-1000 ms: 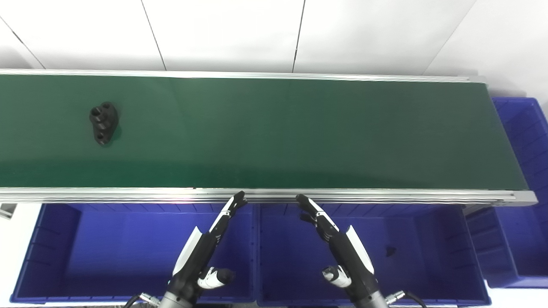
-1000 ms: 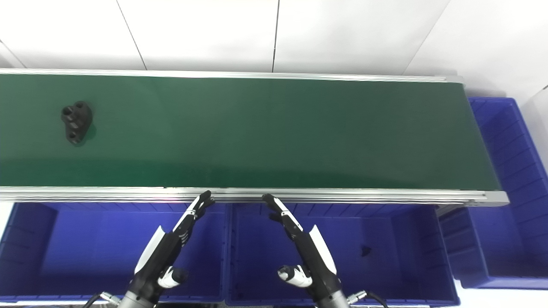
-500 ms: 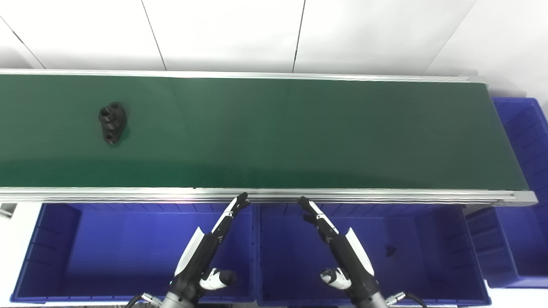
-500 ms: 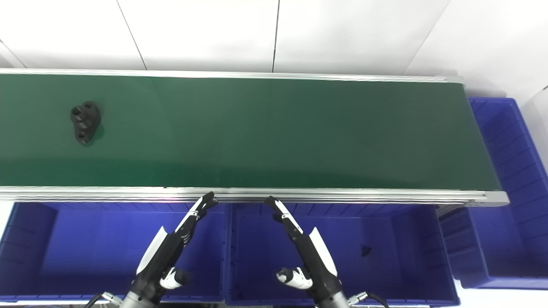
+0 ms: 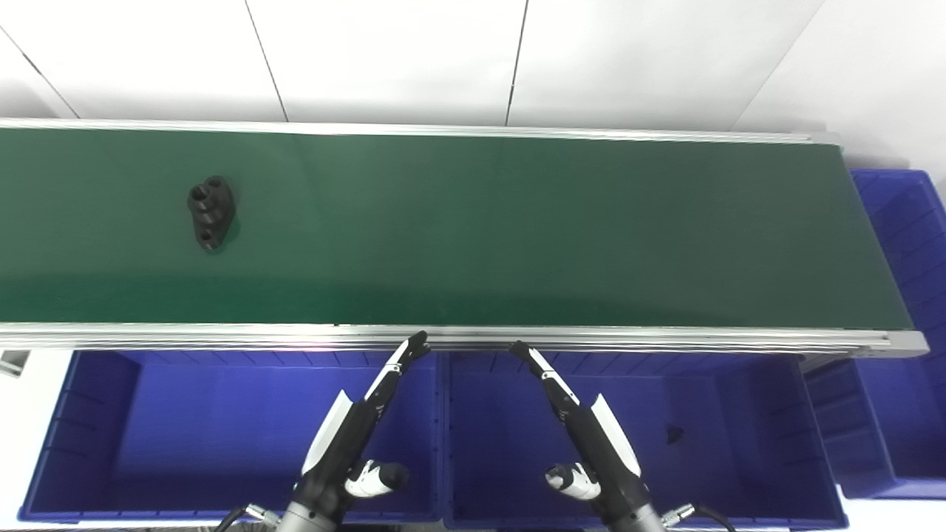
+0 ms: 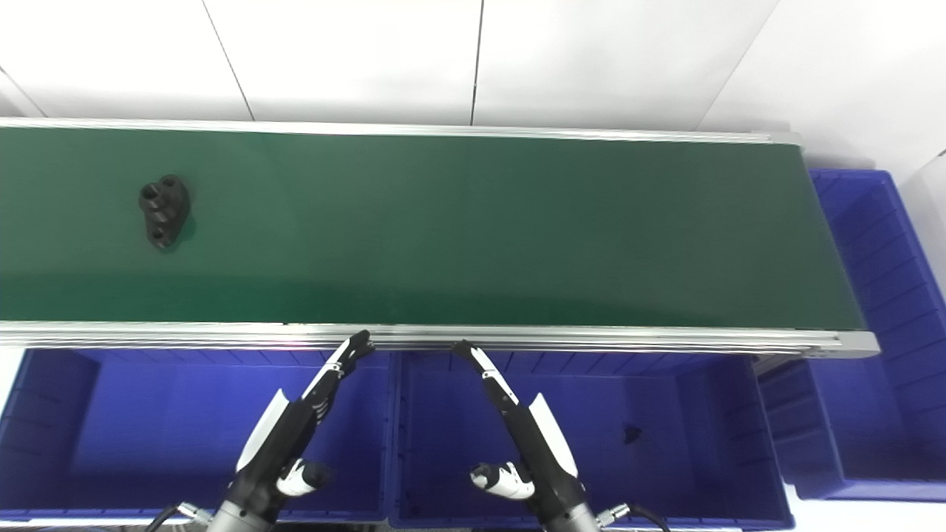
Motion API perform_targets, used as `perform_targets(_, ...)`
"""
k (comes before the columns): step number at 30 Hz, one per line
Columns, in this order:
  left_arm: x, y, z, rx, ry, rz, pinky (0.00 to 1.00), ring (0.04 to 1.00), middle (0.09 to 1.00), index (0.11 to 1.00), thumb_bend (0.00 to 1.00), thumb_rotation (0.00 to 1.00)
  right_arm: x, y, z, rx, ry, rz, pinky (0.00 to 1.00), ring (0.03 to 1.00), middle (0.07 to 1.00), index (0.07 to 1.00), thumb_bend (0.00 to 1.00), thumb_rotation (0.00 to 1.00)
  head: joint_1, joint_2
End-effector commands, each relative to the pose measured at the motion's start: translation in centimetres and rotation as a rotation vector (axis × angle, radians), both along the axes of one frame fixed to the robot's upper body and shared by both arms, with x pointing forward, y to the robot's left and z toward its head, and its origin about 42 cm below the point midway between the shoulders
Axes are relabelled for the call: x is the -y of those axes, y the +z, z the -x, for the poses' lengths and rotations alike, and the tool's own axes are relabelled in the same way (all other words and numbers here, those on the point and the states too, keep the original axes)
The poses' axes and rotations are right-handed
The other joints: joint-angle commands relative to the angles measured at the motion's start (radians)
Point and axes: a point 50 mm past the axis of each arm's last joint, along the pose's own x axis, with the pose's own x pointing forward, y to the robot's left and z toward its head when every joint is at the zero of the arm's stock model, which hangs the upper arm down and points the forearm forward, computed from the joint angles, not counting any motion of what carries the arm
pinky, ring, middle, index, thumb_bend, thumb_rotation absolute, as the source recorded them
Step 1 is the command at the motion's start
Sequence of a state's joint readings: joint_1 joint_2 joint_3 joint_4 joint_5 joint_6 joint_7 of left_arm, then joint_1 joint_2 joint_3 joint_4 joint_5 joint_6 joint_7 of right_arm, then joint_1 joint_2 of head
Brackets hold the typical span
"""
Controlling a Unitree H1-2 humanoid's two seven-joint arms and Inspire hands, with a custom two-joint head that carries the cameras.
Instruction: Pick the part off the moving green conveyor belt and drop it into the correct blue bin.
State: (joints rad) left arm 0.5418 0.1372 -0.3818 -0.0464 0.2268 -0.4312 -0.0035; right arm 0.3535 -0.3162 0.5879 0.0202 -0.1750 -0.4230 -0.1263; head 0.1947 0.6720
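Observation:
A black part (image 5: 211,213) with round holes lies on the green conveyor belt (image 5: 517,229) at the far left; it also shows in the right eye view (image 6: 163,211). My left hand (image 5: 355,428) is open, fingers stretched toward the belt's near rail, above the left blue bin (image 5: 96,436). My right hand (image 5: 584,428) is open too, fingers straight, above the middle blue bin (image 5: 746,384). Both hands are empty and far from the part.
A small black piece (image 5: 673,434) lies in the middle bin. A third blue bin (image 5: 905,244) stands at the belt's right end. The belt's metal near rail (image 5: 665,338) runs just beyond my fingertips. A white wall is behind the belt.
The black part has travelled to the right along the belt. My right hand's fingers have straightened and shifted slightly left. My left hand has barely moved.

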Motion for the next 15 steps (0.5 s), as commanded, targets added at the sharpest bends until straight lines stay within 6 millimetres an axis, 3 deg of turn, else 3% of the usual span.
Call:
perform_targets(1,0.0,0.1,0.0,0.035,0.001,0.02,0.98,0.987,0.944,0.954,0.99,1.0,0.3,0.2,-0.2,0.041,0.003,-0.019,1.0,0.997,0.979,0.952,0.95,1.0,0.029,-0.032)
perform_targets(7,1.1,-1.1,-0.3,0.014,0.011,0.01,0.9,0.943,0.912,0.914,1.0,0.99,1.0,-1.2,-0.5,-0.001,-0.009,0.006,0.98,0.991,0.978,0.941,0.96,1.0,0.116,-0.13)
perform_targets(13,1.8,-2.2,-1.0,-0.002,0.004,0.008,0.86,0.928,0.912,0.899,1.0,0.96,1.9,-2.1,-0.8,-0.023,-0.009,0.039,0.88,0.998,0.989,0.946,0.98,1.0,0.181,-0.192)
perform_targets(15,2.1,-2.5,-1.3,-0.002,0.004,0.005,0.86,0.918,0.911,0.892,1.0,0.96,2.1,-2.3,-0.9,-0.022,-0.008,0.051,0.91,0.998,0.985,0.951,0.96,1.0,0.197,-0.209)
